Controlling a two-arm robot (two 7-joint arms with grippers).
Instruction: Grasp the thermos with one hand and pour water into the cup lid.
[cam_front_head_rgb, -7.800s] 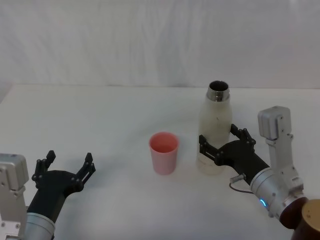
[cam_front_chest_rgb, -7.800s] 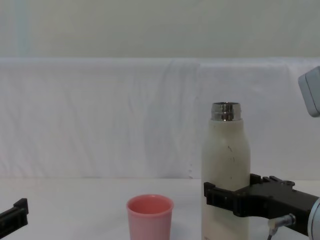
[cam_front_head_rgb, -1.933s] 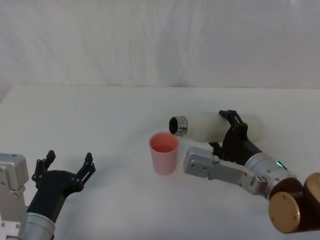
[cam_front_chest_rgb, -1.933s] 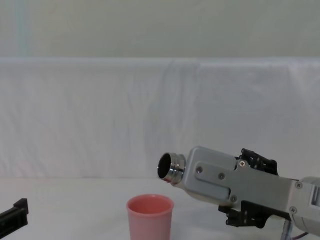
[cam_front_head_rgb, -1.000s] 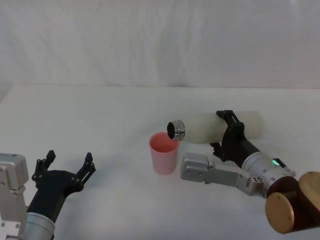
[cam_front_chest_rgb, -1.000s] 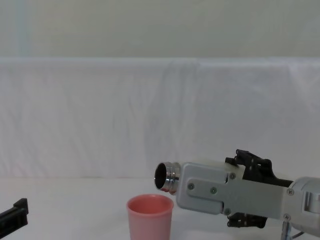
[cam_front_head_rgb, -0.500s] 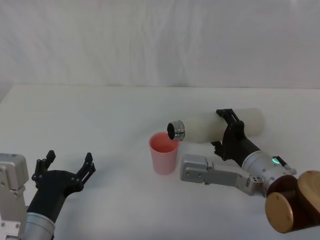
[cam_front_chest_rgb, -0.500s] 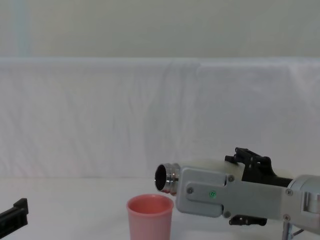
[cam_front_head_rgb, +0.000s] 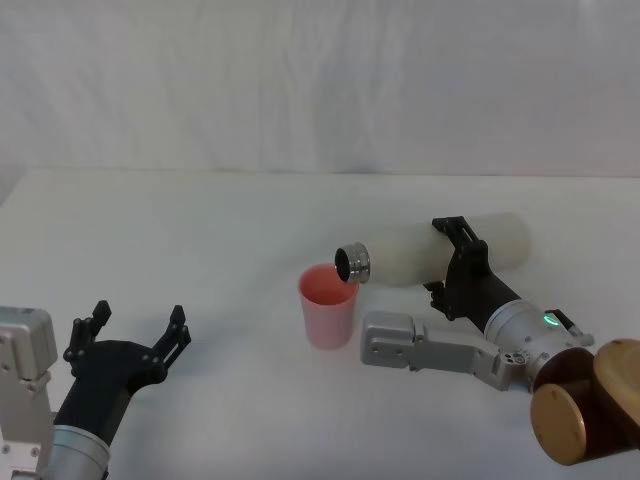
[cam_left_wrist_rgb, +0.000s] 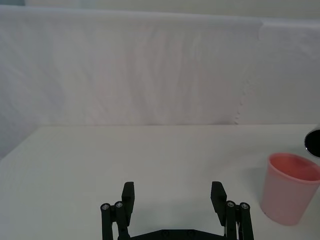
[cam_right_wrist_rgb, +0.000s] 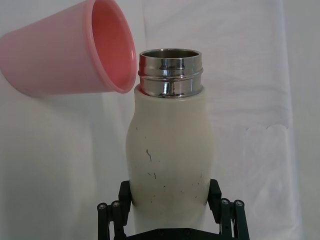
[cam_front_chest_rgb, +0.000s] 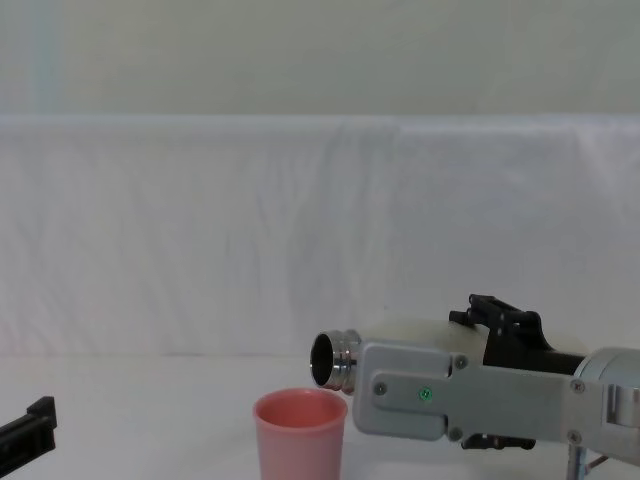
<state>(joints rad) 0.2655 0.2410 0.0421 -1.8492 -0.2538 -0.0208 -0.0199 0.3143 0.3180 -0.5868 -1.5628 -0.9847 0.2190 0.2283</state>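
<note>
We see the right gripper (cam_front_head_rgb: 455, 262) clamped around the lower body of the thermos (cam_front_head_rgb: 430, 251), one black finger on each side of the cream shell, as the right wrist view confirms (cam_right_wrist_rgb: 170, 215). The thermos (cam_front_chest_rgb: 400, 335) is held off the table (cam_front_head_rgb: 200, 230), lying nearly level, tipped slightly so its steel neck points toward the robot's left and sits no lower than its base. From the head view the open mouth hangs just over the right-hand rim of the cup (cam_front_head_rgb: 328, 305); in the chest view the neck is a little above and to the right of the cup (cam_front_chest_rgb: 300, 435), not touching it. The cup stands upright on the table near the middle, pink, opening upward. We cannot make out any water leaving the mouth or lying in the cup. In the right wrist view the cup (cam_right_wrist_rgb: 70, 50) appears beside the steel neck, its rim close to the threads. A green light glows on the grey segment (cam_front_chest_rgb: 420, 393) of the right arm. The left gripper (cam_front_head_rgb: 128, 345) rests low at the near left of the table, fingers spread wide with nothing between them (cam_left_wrist_rgb: 174, 200), well apart from the cup (cam_left_wrist_rgb: 291, 187). A white cloth backdrop (cam_front_head_rgb: 320, 80) hangs behind the table.
</note>
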